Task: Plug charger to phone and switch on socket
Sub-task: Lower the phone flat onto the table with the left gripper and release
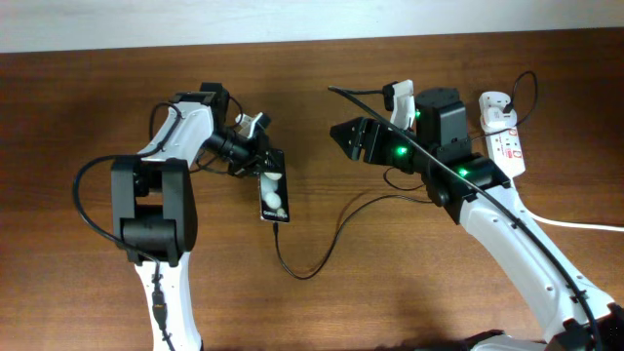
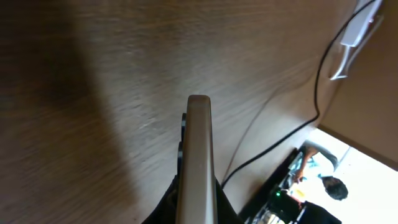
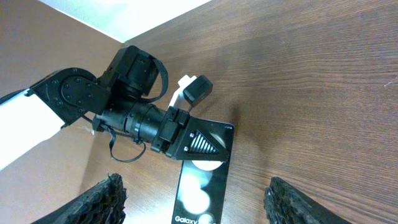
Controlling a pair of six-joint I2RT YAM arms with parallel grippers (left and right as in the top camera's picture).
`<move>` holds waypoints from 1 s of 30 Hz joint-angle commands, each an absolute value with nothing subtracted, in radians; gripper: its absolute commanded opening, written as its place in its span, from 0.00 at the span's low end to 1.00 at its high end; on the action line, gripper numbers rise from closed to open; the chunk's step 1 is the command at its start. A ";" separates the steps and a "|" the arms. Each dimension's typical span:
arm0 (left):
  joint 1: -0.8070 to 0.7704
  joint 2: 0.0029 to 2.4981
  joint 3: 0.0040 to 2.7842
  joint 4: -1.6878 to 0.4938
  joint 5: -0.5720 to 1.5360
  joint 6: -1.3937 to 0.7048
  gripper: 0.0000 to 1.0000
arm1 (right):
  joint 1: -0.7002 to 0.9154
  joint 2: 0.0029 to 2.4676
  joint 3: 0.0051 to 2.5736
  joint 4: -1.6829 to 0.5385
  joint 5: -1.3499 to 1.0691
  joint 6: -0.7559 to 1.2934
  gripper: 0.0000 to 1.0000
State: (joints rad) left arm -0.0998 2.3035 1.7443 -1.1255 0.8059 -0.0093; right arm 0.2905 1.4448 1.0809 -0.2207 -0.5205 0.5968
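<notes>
Gripping the phone [image 1: 272, 198] by its top end, the left end effector [image 1: 267, 168] is turned on its side. From the right wrist, one black triangular finger [image 3: 202, 144] lies flat over the phone's face. The left wrist view shows a thin pale slab edge-on, rising from between two dark finger shapes, so the end effector is clamped on the phone. The phone sits left of centre on the wooden surface [image 1: 88, 88], lettered face up. Whether it rests there or is lifted just clear I cannot tell. The charger [image 1: 310, 273] meets the phone's lower end, loops toward the near edge, then runs right and passes under the right arm. Whether its plug tip is fully seated is too small to tell. The right end effector [image 1: 343, 139] hangs between phone and socket [image 1: 507, 146], spread wide and empty, its two textured black fingers [image 3: 102, 200] at the bottom corners of its own camera's view. The socket lies at the far right, partly covered by the right arm. The white adapter [image 1: 495, 103] is at its far end, and a thick white cord [image 1: 585, 225] leaves by the right edge of the picture. Its switch cannot be made out. The finger under the phone is hidden. White lettering reading "Galaxy" shows on the phone's face beneath two white round patches, cut by the lower edge of the right wrist view. The socket's red and black markings are too small to read.
</notes>
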 commanded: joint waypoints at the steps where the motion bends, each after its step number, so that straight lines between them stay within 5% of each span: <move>1: -0.098 2.276 1.734 -1.125 0.776 -0.031 0.00 | 0.294 1.449 1.089 -0.221 -0.511 0.580 0.75; 13: -0.110 2.276 1.649 -1.055 0.713 -0.068 0.00 | 0.294 1.449 1.089 -0.225 -0.511 0.580 0.75; 17: -0.110 2.276 1.649 -1.055 0.709 -0.068 0.14 | 0.294 1.449 1.089 -0.225 -0.511 0.580 0.75; 20: -0.110 2.276 1.649 -1.055 0.709 -0.067 0.35 | 0.294 1.449 1.089 -0.229 -0.510 0.580 0.75; 30: -0.109 2.276 1.649 -1.079 0.568 -0.068 0.36 | 0.294 1.449 1.089 -0.229 -0.511 0.579 0.75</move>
State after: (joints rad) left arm -0.1059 2.2963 1.6539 -1.0740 0.6861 -0.0689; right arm 0.2905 1.4448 1.0809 -0.2317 -0.5201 0.5934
